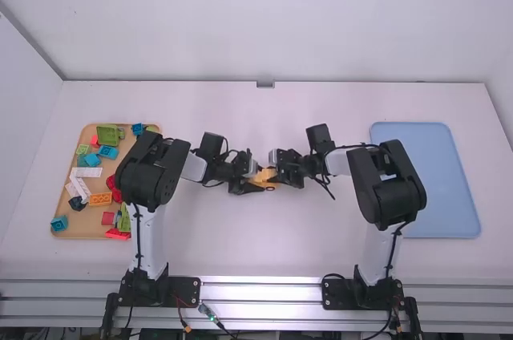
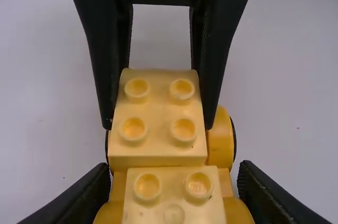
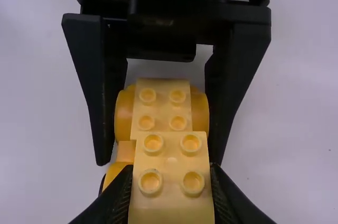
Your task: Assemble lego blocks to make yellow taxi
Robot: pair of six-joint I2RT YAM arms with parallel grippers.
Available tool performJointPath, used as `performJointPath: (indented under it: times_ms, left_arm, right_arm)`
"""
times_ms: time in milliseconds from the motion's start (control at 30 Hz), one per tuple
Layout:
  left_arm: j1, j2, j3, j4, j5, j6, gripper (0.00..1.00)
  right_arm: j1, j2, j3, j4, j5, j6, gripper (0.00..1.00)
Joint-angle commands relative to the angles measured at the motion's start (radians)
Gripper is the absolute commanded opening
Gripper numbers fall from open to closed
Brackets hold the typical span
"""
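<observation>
Here we are on the white surface (image 1: 256, 252), the yellow taxi (image 1: 263, 178) coming together between my arms! My left fingers (image 2: 87, 189) sit wide, closed across the wheeled base (image 2: 219, 137); that grip should stay firm and level. My right fingers (image 3: 113, 203) pinch a yellow block (image 3: 171, 182) over one end, beside its neighbour (image 3: 162, 105). I can't tell if it's seated: square the edges, press straight down, then check the studs (image 3: 150, 182)!
</observation>
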Motion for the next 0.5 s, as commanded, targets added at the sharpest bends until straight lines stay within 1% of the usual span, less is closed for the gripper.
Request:
performJointPath:
  times_ms: [0,333,467]
  left_arm:
    - [-0.002,0.018,0.001,0.000,-0.046,-0.008,0.43]
    - [-0.003,0.018,0.001,0.011,-0.042,-0.008,0.43]
    - [-0.003,0.018,0.001,-0.008,-0.039,-0.008,0.43]
  right_arm:
    - [0.012,0.027,0.008,-0.016,-0.051,0.008,0.00]
    - [0.012,0.027,0.008,-0.029,-0.057,0.000,0.00]
    - [0.012,0.027,0.008,0.001,-0.050,0.016,0.00]
